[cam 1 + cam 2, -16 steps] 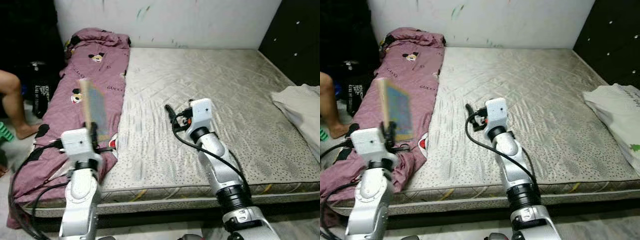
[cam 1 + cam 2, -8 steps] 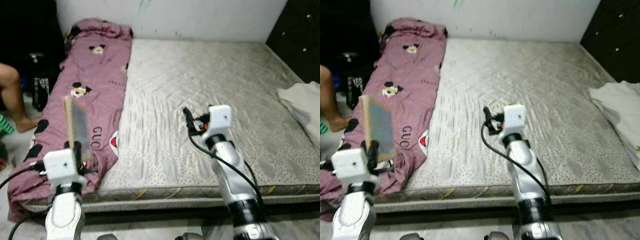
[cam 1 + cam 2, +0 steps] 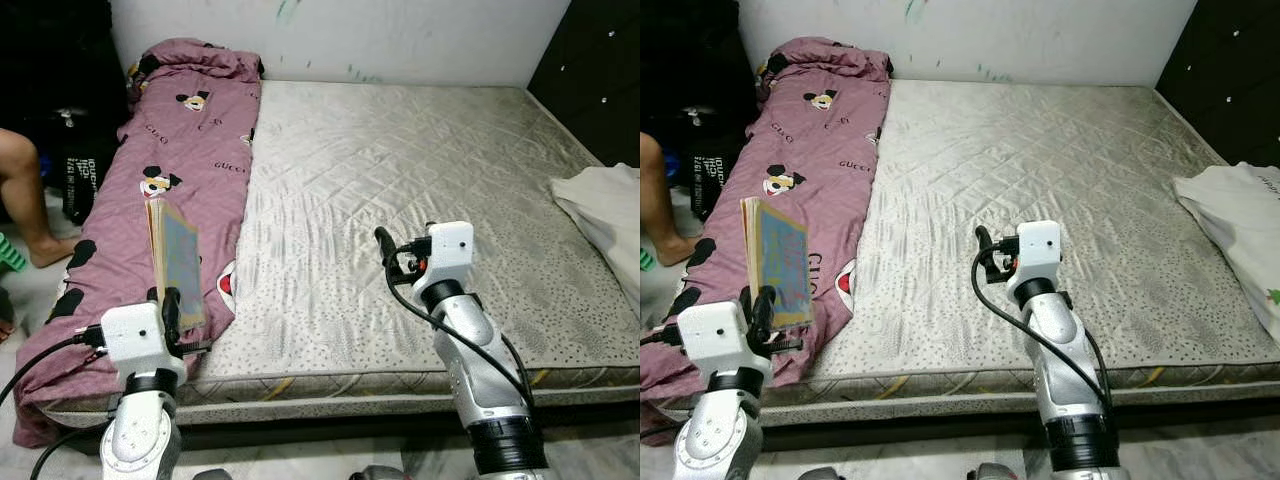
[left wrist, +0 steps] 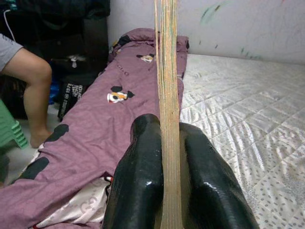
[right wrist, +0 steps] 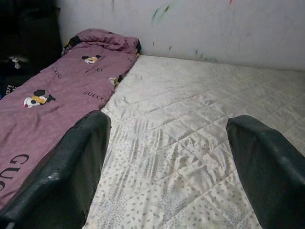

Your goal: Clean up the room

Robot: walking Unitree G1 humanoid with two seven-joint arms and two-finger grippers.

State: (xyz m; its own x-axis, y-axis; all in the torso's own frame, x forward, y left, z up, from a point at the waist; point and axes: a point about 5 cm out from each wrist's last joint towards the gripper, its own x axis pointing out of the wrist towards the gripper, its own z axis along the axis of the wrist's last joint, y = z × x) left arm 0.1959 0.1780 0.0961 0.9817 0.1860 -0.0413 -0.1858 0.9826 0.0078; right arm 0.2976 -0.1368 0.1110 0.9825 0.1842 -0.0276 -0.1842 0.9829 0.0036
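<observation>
Left gripper (image 3: 170, 305) clamped on a thin book (image 3: 176, 262), held upright on edge; left wrist view shows both fingers (image 4: 141, 181) pinching its pages. The book now reads sharp against the purple blanket (image 3: 190, 150), at 9 o'clock of the bare mattress (image 3: 420, 170); half a second ago it was blurred and leaning. The whole view has also shifted, so the camera moved, not the bed. My read: robot is still moving, book secured, ready to carry off.

Right gripper (image 3: 383, 243) hovers at mattress centre, fingers spread wide, holding nothing. White cloth (image 3: 605, 215) lies at 3 o'clock, not yet collected. Person's leg (image 3: 25, 195) at 9 o'clock.
</observation>
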